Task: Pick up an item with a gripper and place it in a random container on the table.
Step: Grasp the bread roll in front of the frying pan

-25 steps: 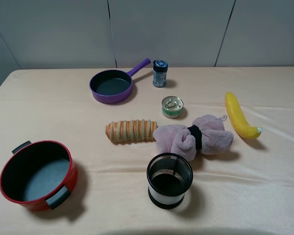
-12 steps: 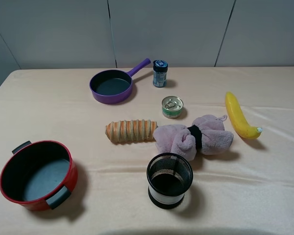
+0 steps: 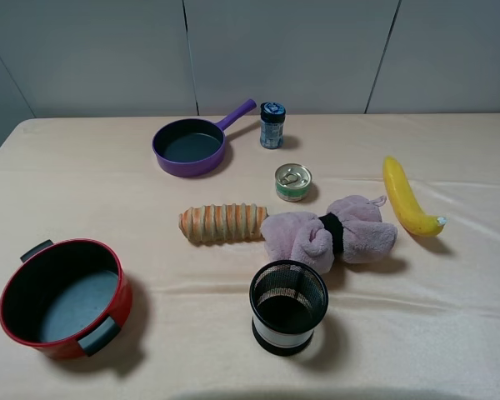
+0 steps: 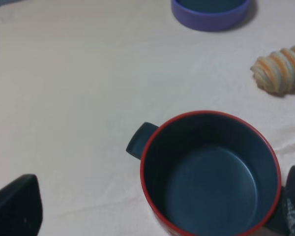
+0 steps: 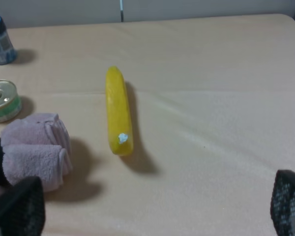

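Note:
The tan-and-orange striped bread-roll toy (image 3: pixel 223 222) lies on the beige table cloth (image 3: pixel 83 175) near the middle, its right end touching a pink plush. One end of it shows in the left wrist view (image 4: pixel 281 69). The red pot (image 3: pixel 62 296) with a dark grey inside stands empty at the front left, and it also shows in the left wrist view (image 4: pixel 210 173). My left gripper (image 4: pixel 156 199) is open and empty above the pot, with only its dark fingertips (image 4: pixel 17 206) showing. My right gripper (image 5: pixel 153 200) is open and empty above the cloth near the banana. Neither gripper shows in the exterior view.
A pink plush with a black band (image 3: pixel 332 233), a yellow banana (image 3: pixel 407 198), a black mesh cup (image 3: pixel 288 305), a small tin (image 3: pixel 293 182), a blue jar (image 3: pixel 272 125) and a purple frying pan (image 3: pixel 192 143) stand around the roll.

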Available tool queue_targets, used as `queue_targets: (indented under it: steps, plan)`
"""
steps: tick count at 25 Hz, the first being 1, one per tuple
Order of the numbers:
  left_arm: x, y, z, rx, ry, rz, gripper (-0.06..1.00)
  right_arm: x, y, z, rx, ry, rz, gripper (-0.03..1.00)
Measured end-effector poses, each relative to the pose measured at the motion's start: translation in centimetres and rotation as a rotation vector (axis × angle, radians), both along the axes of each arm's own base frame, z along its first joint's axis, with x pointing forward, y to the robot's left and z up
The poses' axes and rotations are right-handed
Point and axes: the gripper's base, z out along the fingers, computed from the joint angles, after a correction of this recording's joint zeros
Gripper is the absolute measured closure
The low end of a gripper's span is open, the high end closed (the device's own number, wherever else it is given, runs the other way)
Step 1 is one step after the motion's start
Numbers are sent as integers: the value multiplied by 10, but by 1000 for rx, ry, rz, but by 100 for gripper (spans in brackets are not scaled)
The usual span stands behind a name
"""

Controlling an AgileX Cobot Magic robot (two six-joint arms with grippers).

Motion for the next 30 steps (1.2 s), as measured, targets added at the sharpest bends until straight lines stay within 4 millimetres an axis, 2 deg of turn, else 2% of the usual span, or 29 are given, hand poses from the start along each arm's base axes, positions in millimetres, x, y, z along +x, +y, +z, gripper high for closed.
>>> queue_targets:
  steps: [9,12,20,30]
  plan:
    - [3,0,5,-1,-33,4,-5,0,0,0,0,0,0,27]
    - [14,0,12,-1,-5,6,-5,0,0,0,0,0,0,27]
    - [58,-3,36,39,75,-48,-5,0,0,0,0,0,0,27]
    - [133,-13,51,56,276,-185,-5,0,0,0,1,0,1,27]
